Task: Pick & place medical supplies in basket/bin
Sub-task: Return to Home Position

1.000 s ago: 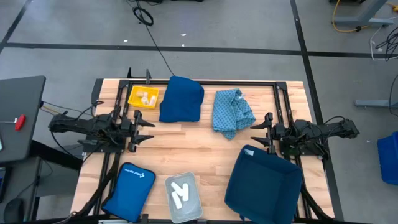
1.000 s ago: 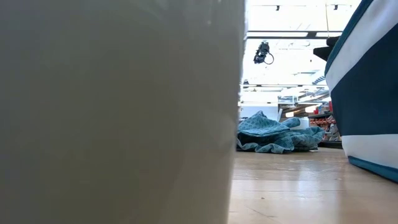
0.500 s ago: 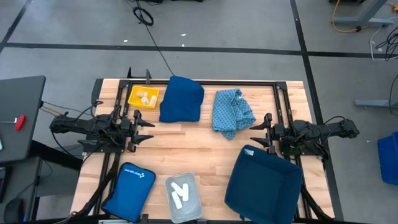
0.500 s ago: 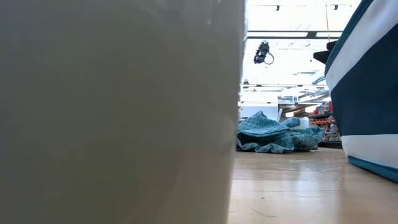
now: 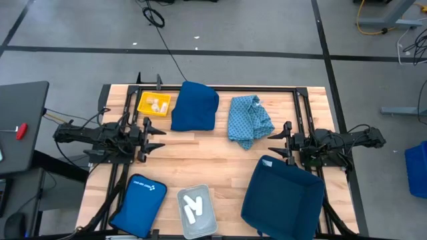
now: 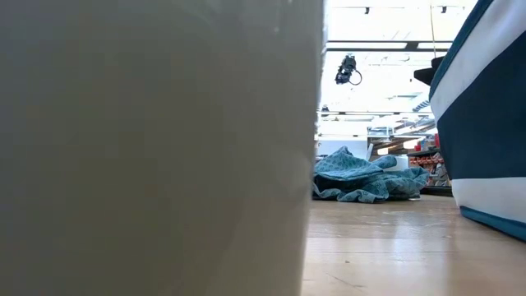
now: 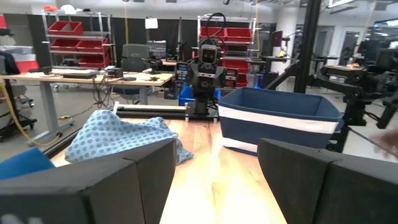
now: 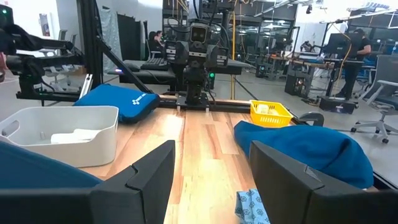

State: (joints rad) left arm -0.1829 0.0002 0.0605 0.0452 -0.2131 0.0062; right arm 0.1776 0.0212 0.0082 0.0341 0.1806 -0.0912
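Observation:
Three white rolls [image 5: 193, 208] lie in a pale grey tub [image 5: 181, 220] at the table's near edge; one roll [image 8: 78, 135] also shows in the right wrist view. Small white items [image 5: 157, 103] sit in a yellow tray [image 5: 141, 107] at the far left. My left gripper [image 5: 159, 140] hovers open at the table's left side, between tray and tub, pointing right. My right gripper [image 5: 273, 145] hovers open at the right side, pointing left, beside the navy basket [image 5: 283, 199]. Both wrist views show the fingers apart with nothing between them [image 7: 214, 168] [image 8: 211, 168].
A dark blue cloth [image 5: 195, 107] and a light blue patterned cloth [image 5: 249, 120] lie along the far half. A blue zip pouch [image 5: 138, 203] lies near left. In the low view the tub's wall [image 6: 156, 148] blocks the left half. Bare wood lies between the grippers.

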